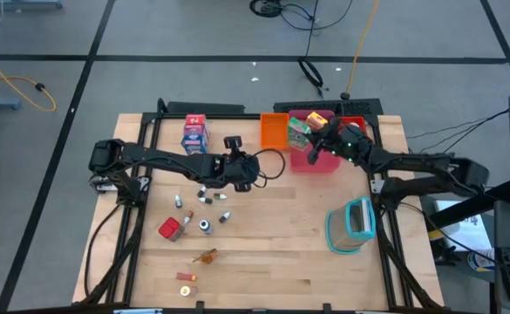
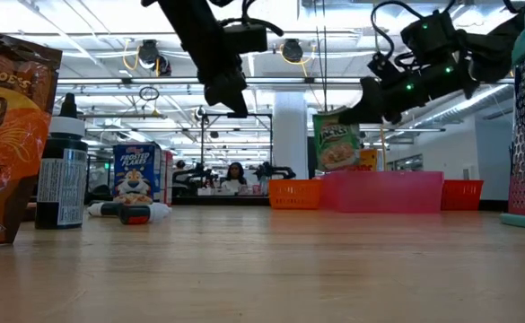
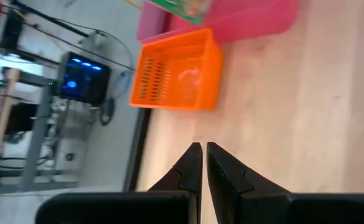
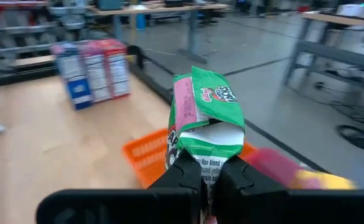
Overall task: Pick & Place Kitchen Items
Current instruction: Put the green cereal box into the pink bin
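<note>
My right gripper (image 1: 318, 137) is shut on a green printed carton (image 1: 300, 131) above the pink tray (image 1: 323, 162); the low view shows the carton (image 2: 336, 139) in the air over that tray (image 2: 388, 190). My left gripper (image 3: 203, 149) is shut and empty, raised over the table's middle (image 1: 244, 167). A blue-white and a red carton (image 1: 193, 133) stand near the far edge. Several tiny bottles (image 1: 205, 212), a red cube (image 1: 169, 228) and an orange-brown pouch (image 1: 205, 255) lie on the table near the left arm. My right gripper (image 4: 210, 163) pinches the green carton between its two fingers (image 4: 185, 171) at the end nearest the wrist (image 4: 210, 149), coming from the table's right and slanting down. The carton is lifted clear and stands roughly upright above the pink tray.
An orange tray (image 1: 275, 131) lies left of the pink one and a red tray (image 1: 352, 122) right of it; something yellow (image 1: 318, 116) lies in the pink tray. A teal-rimmed metal grater (image 1: 350, 225) stands near the right arm. Bare wood (image 1: 272, 235) lies at the table's near middle.
</note>
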